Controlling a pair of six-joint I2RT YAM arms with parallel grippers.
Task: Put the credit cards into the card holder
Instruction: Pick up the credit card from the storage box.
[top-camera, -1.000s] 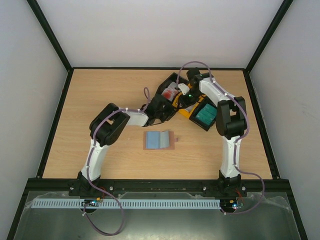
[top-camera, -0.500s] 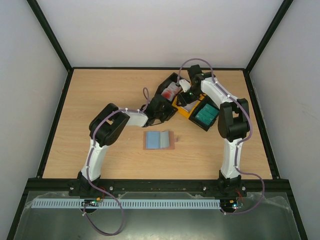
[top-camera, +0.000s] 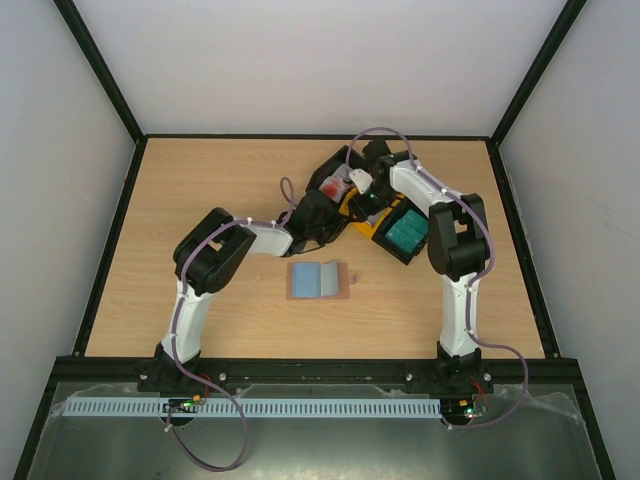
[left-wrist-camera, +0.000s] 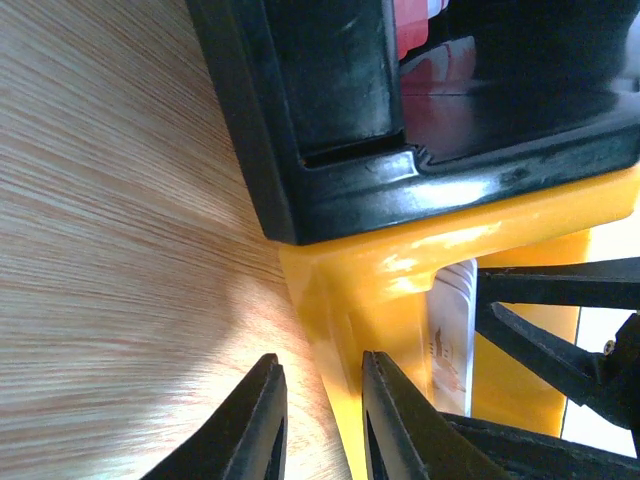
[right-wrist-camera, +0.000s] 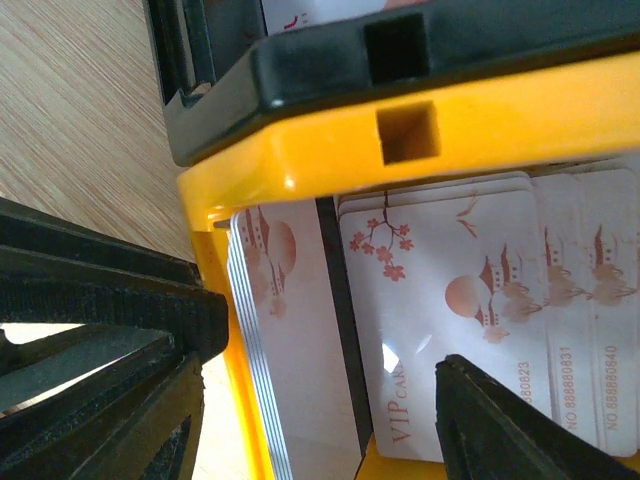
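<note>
The card holder (top-camera: 320, 280) lies open on the table, blue-grey inside up, apart from both arms. White credit cards (right-wrist-camera: 450, 300) with red marks lie flat in a yellow tray (right-wrist-camera: 500, 130), and a stack (right-wrist-camera: 265, 330) of them stands on edge against its wall. My right gripper (right-wrist-camera: 300, 400) is open wide around that stack, holding nothing. My left gripper (left-wrist-camera: 315, 420) stands narrowly open astride the yellow tray's wall (left-wrist-camera: 400, 270), one finger (left-wrist-camera: 262, 420) over bare wood. Teal cards (top-camera: 405, 232) fill a black tray.
A black tray (left-wrist-camera: 330, 100) with red-marked cards butts against the yellow one. The trays (top-camera: 345, 180) cluster at the table's back centre, both arms crowded over them. Black frame rails (top-camera: 110, 250) edge the table.
My right gripper has opened wide over the yellow tray. The left jaws have narrowed a little around the tray's wall. The card holder has not moved.
</note>
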